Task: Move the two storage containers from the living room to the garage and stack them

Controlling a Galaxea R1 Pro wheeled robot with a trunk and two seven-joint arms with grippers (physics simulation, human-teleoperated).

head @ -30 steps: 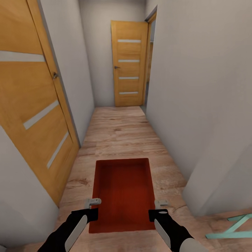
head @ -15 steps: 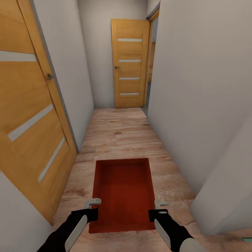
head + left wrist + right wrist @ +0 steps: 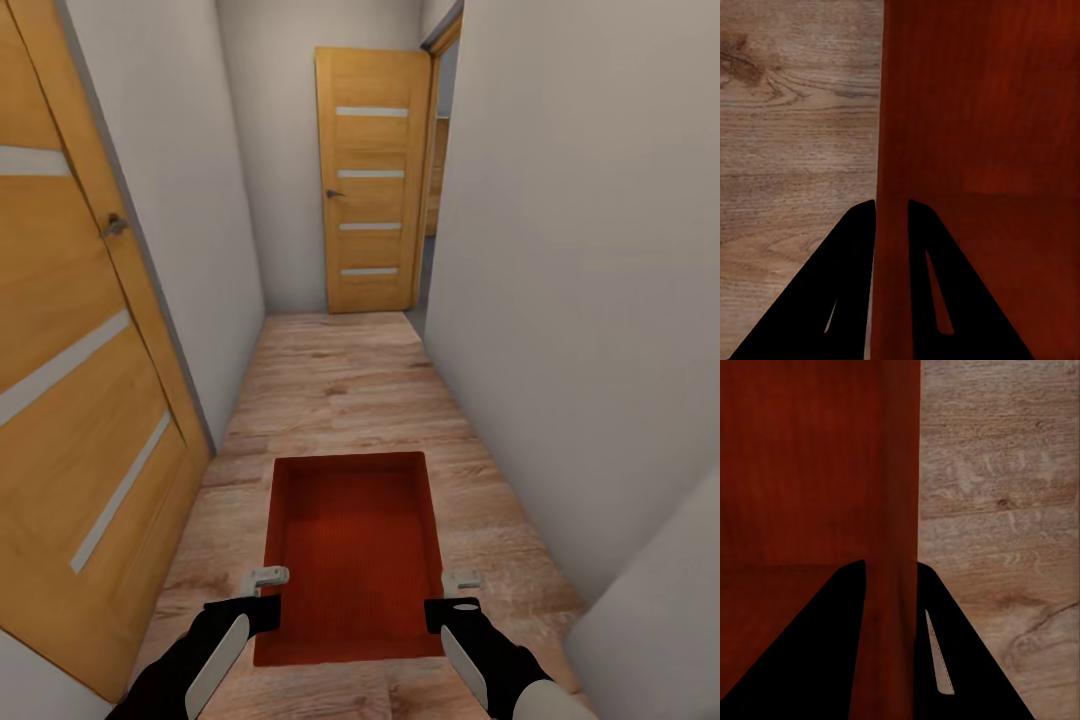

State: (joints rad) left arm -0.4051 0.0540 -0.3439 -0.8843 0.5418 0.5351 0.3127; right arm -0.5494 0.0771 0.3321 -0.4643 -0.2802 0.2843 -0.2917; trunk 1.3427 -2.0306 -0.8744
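Observation:
I hold one orange-red open-top storage container [image 3: 355,540] in front of me, above light wood planks [image 3: 340,380]. My left gripper [image 3: 268,578] is shut on its left wall and my right gripper [image 3: 460,580] on its right wall. In the left wrist view the black fingers of the left gripper [image 3: 891,204] straddle the container [image 3: 982,112] wall. The right wrist view has the right gripper [image 3: 891,564] clamped the same way on the container [image 3: 810,465]. The living room, the garage and its floor are out of view.
I am in a narrow hallway with grey-white walls [image 3: 580,300]. A wooden door [image 3: 70,400] stands close on the left. Another wooden door [image 3: 372,180] stands at the far end, beside an open doorway [image 3: 440,150] on the right.
The camera has moved forward along the hallway: the left door is nearer and the teal object at the lower right has left the picture. Container and grippers hold the same pose.

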